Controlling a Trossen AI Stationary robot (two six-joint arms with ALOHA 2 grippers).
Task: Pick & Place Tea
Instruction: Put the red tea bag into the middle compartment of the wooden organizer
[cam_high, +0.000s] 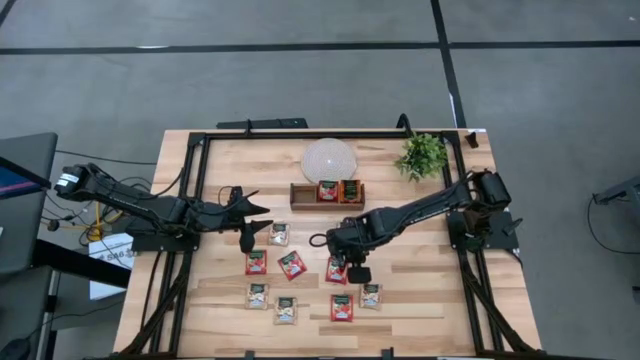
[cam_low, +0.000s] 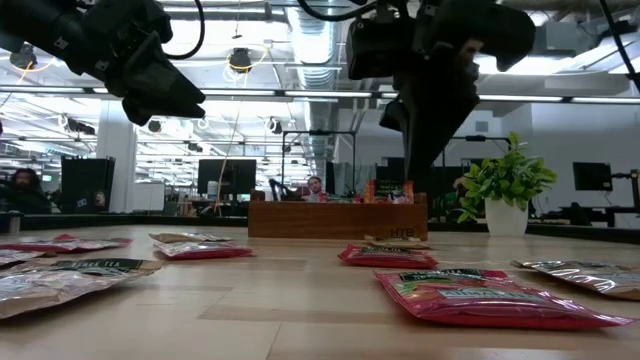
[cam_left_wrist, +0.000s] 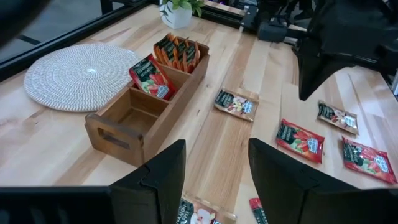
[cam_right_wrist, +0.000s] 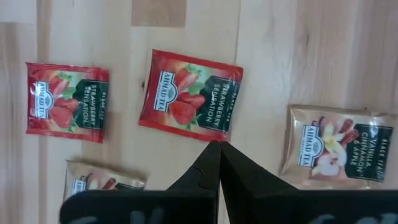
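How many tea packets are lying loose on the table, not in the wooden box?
8. A pale packet by the left gripper; three red packets mid-table; four front packets. An arm may hide more.

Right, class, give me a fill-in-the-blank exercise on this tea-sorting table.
1. The wooden tray has ___ compartments.
2. The tray's compartment nearest the woven mat is ___.
3. The right gripper hangs over a ___ sachet with its fingers shut.
4. The left gripper has its fingers ___.

Missing words: three; empty; red; open
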